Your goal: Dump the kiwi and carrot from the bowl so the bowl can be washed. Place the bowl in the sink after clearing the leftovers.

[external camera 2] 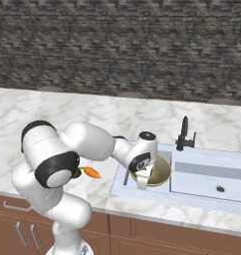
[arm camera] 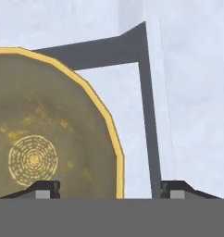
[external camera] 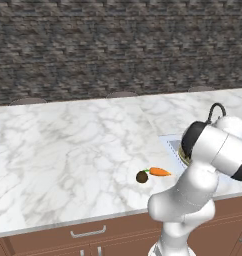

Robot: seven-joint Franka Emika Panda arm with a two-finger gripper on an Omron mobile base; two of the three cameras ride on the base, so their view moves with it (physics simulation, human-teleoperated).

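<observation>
Olive-tan bowl (external camera 2: pixel 160 172), emptied, sits in the left part of the pale sink (external camera 2: pixel 202 172), below and beside the black gooseneck faucet (external camera 2: pixel 184 133); the hand view shows its yellow rim and ringed centre (arm camera: pixel 49 139) against the basin wall. Orange carrot (external camera: pixel 159 172) and dark kiwi (external camera: pixel 141 176) lie touching on the marble counter (external camera: pixel 68 150), left of the sink. Gripper (arm camera: pixel 109 190) hangs over the bowl's rim with fingers (arm camera: pixel 46 189) spread wide, holding nothing.
</observation>
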